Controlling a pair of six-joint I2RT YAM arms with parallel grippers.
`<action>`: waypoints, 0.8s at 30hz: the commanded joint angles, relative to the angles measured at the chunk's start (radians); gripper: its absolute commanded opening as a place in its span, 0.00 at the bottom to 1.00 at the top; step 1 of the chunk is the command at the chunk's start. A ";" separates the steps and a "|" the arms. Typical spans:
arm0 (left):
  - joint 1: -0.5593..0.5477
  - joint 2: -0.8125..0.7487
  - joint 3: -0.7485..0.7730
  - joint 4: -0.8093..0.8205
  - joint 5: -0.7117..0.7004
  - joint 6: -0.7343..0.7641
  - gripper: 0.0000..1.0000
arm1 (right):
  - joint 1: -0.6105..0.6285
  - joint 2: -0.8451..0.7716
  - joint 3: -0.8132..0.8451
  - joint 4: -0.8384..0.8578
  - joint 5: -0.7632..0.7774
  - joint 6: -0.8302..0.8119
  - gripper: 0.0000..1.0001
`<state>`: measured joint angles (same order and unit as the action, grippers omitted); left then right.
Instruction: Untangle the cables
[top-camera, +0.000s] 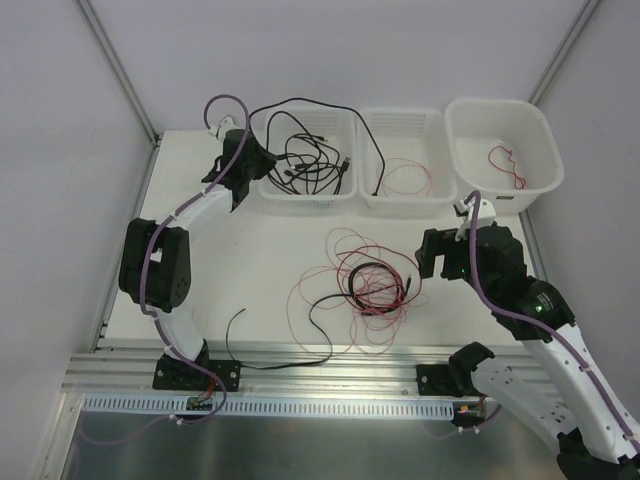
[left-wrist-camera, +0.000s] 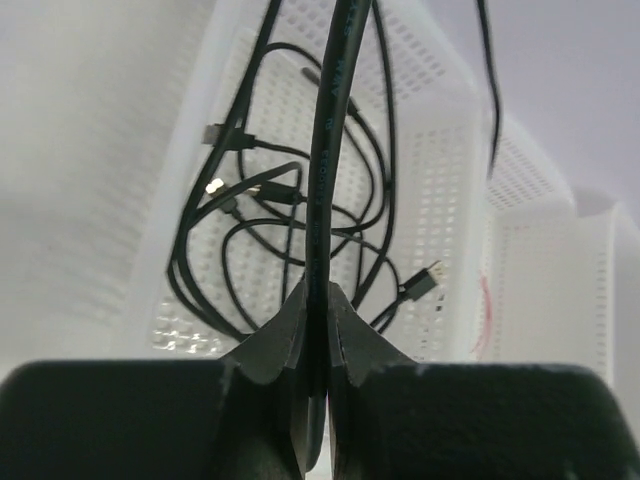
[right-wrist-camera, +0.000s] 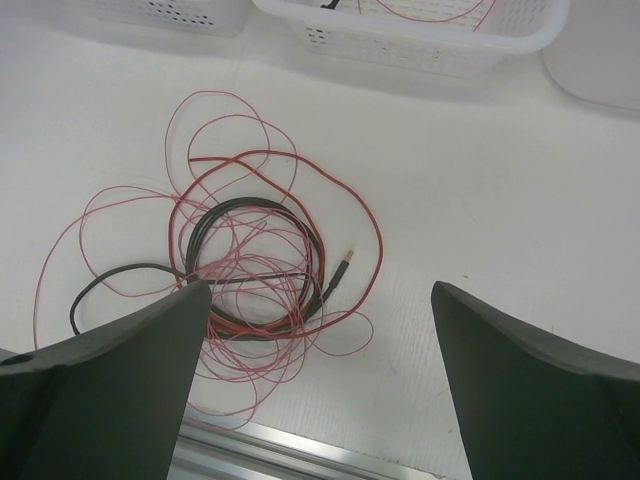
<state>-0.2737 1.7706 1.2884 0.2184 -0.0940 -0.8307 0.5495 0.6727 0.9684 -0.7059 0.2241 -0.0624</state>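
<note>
White table (top-camera: 260, 250) bears three baskets (top-camera: 410, 203) and tangled cables (top-camera: 372, 298), seemingly one connected heap.

L arm (top-camera: 165, 265) folded at elbow, forearm reaching twd far-left corner of table (top-camera: 250, 240). L gripper (left-wrist-camera: 318, 290) raised there, jaws pinched tight on a black cable (left-wrist-camera: 325, 150), nearly touching. R arm (top-camera: 540, 310) bent up over table's near-right edge, wrist angled inward. R gripper (right-wrist-camera: 320, 290) hangs above table right of centre, jaws spread wide.

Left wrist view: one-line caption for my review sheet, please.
Left gripper shut on a black cable, a white basket of loose black cables beyond it.
</note>
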 joint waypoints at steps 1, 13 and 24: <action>0.007 0.038 0.044 -0.109 -0.058 0.082 0.06 | 0.003 0.027 -0.005 0.020 0.014 -0.002 0.97; 0.005 0.086 0.154 -0.269 0.039 0.298 0.49 | -0.187 0.488 0.297 0.175 -0.210 -0.071 0.95; -0.001 -0.301 0.031 -0.303 0.152 0.370 0.99 | -0.307 1.095 0.627 0.321 -0.252 0.137 0.77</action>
<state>-0.2737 1.6096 1.3403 -0.0921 0.0017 -0.5095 0.2600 1.6752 1.5276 -0.4469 -0.0128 -0.0189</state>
